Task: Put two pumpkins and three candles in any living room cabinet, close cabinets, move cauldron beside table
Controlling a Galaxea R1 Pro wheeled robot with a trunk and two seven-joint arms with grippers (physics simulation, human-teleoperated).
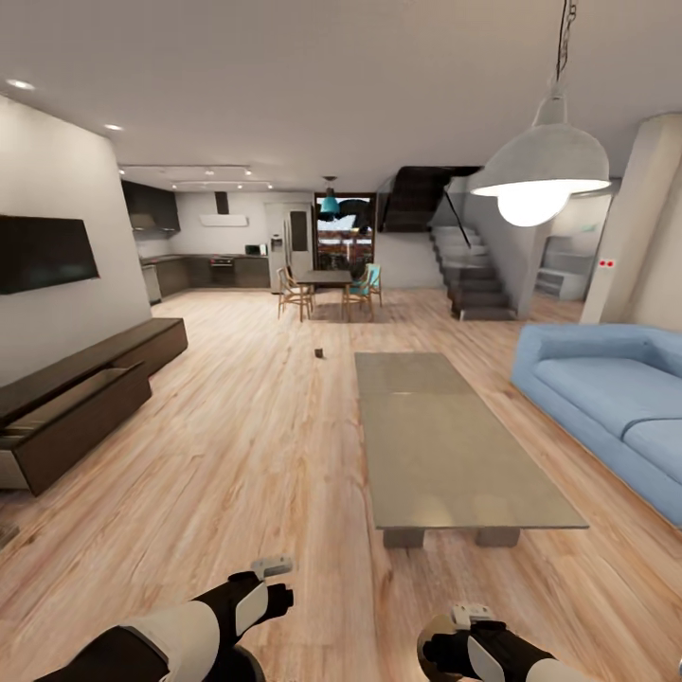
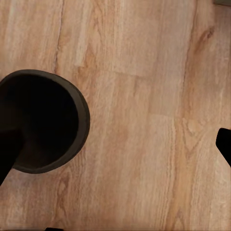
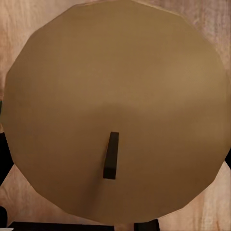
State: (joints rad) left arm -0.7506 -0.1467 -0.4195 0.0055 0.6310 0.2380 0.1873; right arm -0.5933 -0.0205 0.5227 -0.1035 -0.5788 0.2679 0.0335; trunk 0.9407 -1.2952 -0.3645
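Fingers of the right gripper (image 3: 115,211) sit at both sides of a candle (image 3: 115,110), its pale top very close to the camera, so it seems gripped. The left gripper (image 2: 115,154) is wide apart above the wooden floor (image 2: 144,96), beside the black cauldron (image 2: 41,120). Farther out, the grey table (image 1: 445,445) stands ahead and the cabinet (image 1: 85,398) has one drawer open.

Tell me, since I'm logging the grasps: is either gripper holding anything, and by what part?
The right gripper holds a candle, gripped low on its sides, wick facing the camera. The left gripper's fingers are spread, holding nothing, over a cauldron on the floor.
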